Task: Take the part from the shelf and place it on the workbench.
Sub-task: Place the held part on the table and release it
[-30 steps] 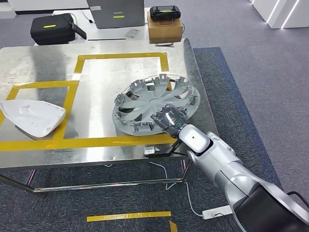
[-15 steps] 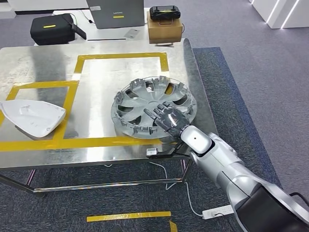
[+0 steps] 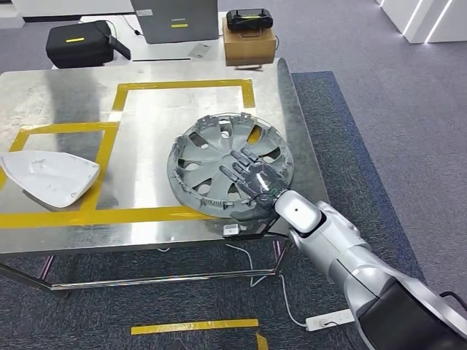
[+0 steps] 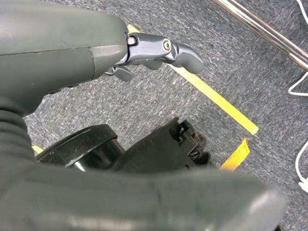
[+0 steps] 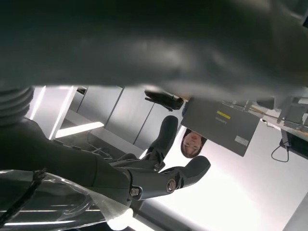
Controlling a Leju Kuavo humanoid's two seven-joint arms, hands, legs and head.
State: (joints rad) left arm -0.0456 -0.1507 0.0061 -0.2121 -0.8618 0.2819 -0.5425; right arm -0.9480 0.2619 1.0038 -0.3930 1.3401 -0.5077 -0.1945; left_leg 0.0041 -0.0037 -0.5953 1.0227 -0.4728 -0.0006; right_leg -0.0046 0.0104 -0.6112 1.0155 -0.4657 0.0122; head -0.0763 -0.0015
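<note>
1 wheel cover (image 3: 220, 157) lies flat on the workbench (image 3: 71, 233); our right hand (image 3: 255, 184) rests spread on its near-right rim, holding nothing.

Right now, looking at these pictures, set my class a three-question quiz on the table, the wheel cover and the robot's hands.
1. True or false: the wheel cover lies on the steel table.
2. Which hand is over the wheel cover? A) left B) right
3. What white thing lies at the table's left end?

Key:
1. True.
2. B: the right hand lies over it with fingers spread, seemingly gripping nothing; the left hand hangs above the carpet.
3. A white shell-shaped part, inside the yellow tape outline.
</note>
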